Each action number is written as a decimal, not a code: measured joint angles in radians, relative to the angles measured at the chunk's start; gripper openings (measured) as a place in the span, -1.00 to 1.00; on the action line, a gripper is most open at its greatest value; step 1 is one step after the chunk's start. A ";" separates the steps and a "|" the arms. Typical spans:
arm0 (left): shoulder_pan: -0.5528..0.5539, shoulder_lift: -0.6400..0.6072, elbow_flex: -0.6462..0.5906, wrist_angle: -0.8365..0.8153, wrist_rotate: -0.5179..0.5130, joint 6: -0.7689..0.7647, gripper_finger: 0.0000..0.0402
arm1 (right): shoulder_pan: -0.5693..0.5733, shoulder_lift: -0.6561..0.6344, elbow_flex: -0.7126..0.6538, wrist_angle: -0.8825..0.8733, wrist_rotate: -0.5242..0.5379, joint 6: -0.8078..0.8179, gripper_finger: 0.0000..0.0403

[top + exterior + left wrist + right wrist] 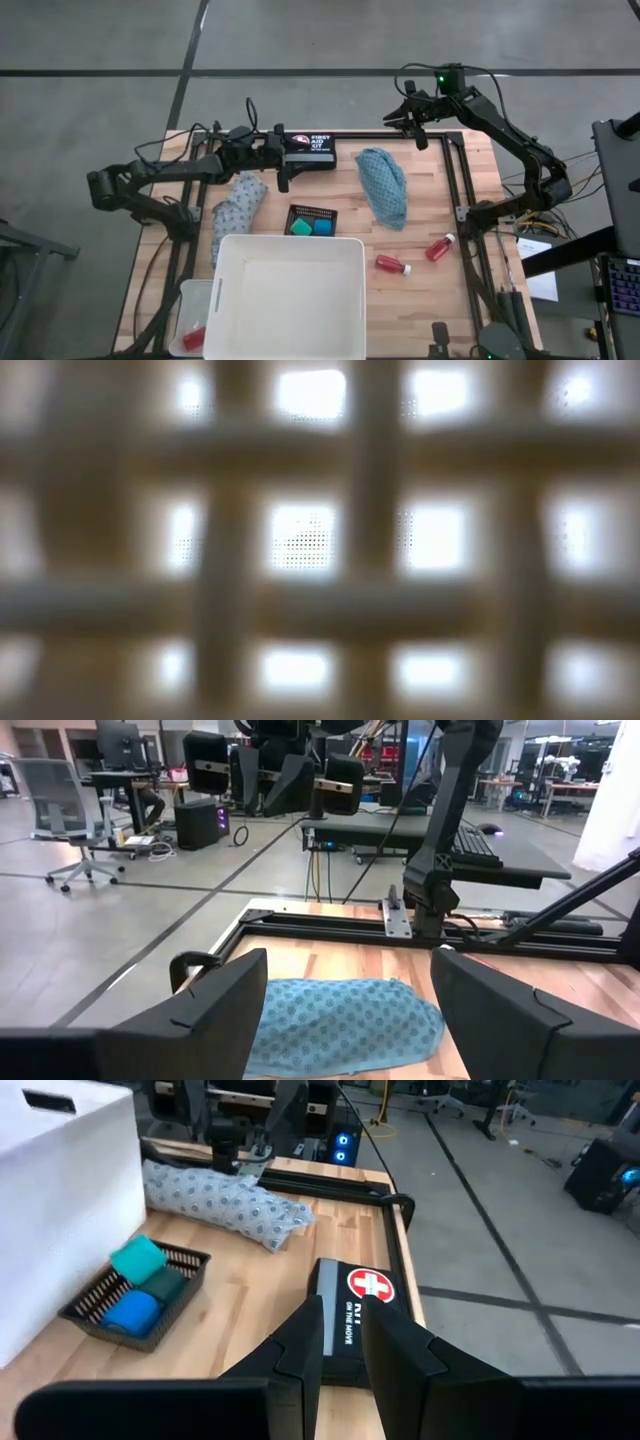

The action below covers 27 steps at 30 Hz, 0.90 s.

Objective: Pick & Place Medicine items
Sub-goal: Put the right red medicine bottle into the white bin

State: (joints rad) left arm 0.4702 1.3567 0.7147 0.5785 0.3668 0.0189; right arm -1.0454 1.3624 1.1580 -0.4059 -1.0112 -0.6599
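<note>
We see: teal cloth (383, 186) bunched lengthwise, at 2 o'clock from table centre | grey patterned cloth (238, 208) rolled, at 9 o'clock, lying slantwise | two red bottles with white caps on their sides at 4 o'clock: one (392, 264) flat, other (439, 247) angled, near each other | blue tub (321, 228) and green tub (300, 227) side by side at centre.

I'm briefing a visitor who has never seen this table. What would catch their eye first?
Probably the big white tub at the table's near edge, with a small black mesh tray of blue and green tubs just behind it. Next, the teal cloth right of centre, and two red bottles lying near it.
</note>
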 joint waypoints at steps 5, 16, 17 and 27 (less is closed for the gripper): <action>0.000 0.000 0.000 -0.020 0.000 0.000 0.42 | 0.007 0.000 0.000 -0.004 -0.014 0.134 -0.66; 0.000 0.000 -0.001 -0.078 0.000 0.001 0.42 | 0.011 0.000 0.000 -0.003 -0.015 0.315 -0.66; 0.000 0.000 -0.001 -0.078 0.000 0.001 0.42 | 0.011 0.000 0.000 -0.003 -0.014 0.302 -0.66; 0.000 0.000 -0.001 -0.125 0.000 0.002 0.42 | 0.078 -0.067 0.000 0.005 -0.017 0.151 -0.66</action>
State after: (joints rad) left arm 0.4702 1.3567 0.7139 0.4534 0.3668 0.0213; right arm -0.9670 1.2959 1.1580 -0.4008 -1.0280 -0.5092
